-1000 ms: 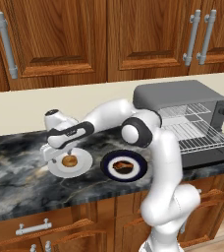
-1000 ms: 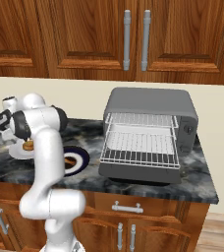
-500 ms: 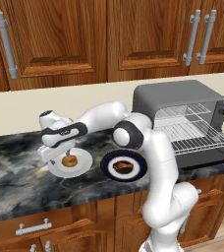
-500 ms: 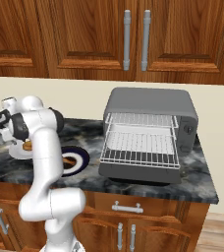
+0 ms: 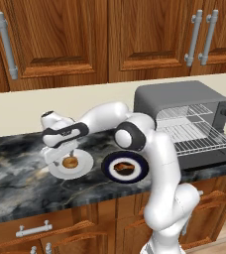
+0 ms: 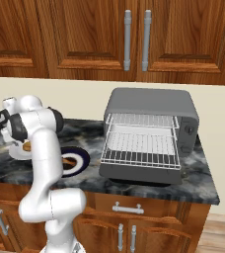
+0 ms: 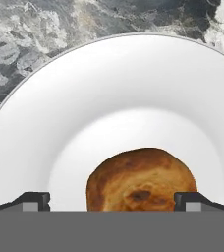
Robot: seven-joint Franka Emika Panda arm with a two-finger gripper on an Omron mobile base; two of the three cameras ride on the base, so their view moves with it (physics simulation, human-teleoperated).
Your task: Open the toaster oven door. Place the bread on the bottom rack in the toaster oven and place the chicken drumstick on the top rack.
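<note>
The bread (image 7: 141, 179) is a round golden-brown bun lying on a white plate (image 7: 114, 88). My gripper (image 7: 113, 202) hangs open just above it, one fingertip (image 7: 33, 201) on each side of the bun and neither touching it. From the left base view the gripper (image 5: 63, 154) is over the bread (image 5: 69, 162) at the counter's left. The chicken drumstick (image 5: 124, 167) lies on a dark blue plate (image 5: 141, 173) beside it. The toaster oven (image 5: 184, 101) stands at the right with its door (image 6: 139, 174) folded down, the top rack (image 6: 141, 120) and bottom rack (image 6: 140, 143) showing.
The dark marble counter (image 5: 16, 183) runs along wooden upper cabinets (image 5: 55, 39). My own white arm (image 5: 154, 149) arches over the dark plate, between the two plates and the oven. Drawers sit below the counter edge (image 6: 129, 210).
The hand has shifted a little left and come down closer over the bread plate. The jaws stay open. Bread, drumstick and oven have not moved.
</note>
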